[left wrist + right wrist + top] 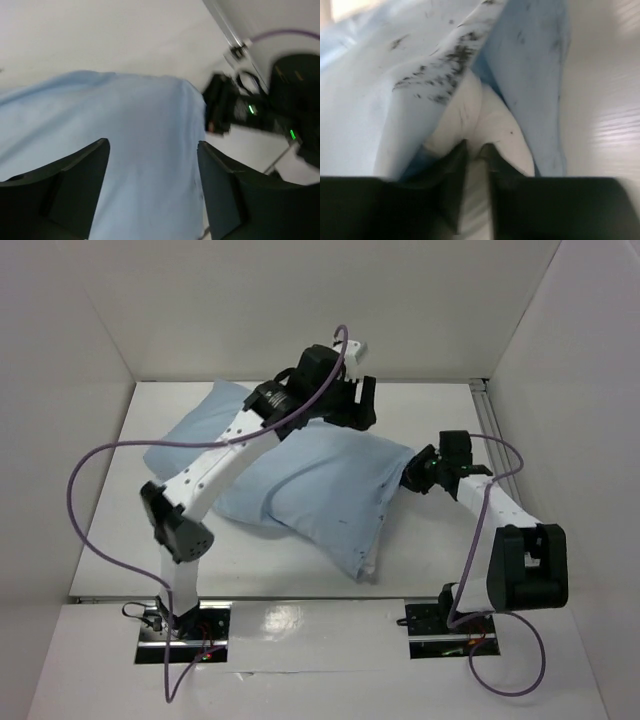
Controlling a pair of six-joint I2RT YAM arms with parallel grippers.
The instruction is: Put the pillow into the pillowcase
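Black fingers (449, 180) of the right gripper (474, 150) stood nearly together at a plump white corner of the pillow (470, 112), grip unclear, which poked from the smudged, wrinkled light blue pillowcase (380, 100) lying on the white table (430, 560), while the left gripper (152, 150) gaped wide, empty, above that limp cloth.

most of the pillow (500, 135) is out of sight inside the pillowcase (310, 490); only a white corner peeps out between the blue folds. from above, the left arm (215, 470) lies across the pillowcase and covers a strip of it. the left wrist view is smeared: the right arm (295, 90) is just a dark blur there, the cloth runs off the left and bottom edges, and the left end effector (152, 145) has its fingers cut off below. the right end effector (476, 150) is out of focus up close; whether it pinches anything i can't tell.
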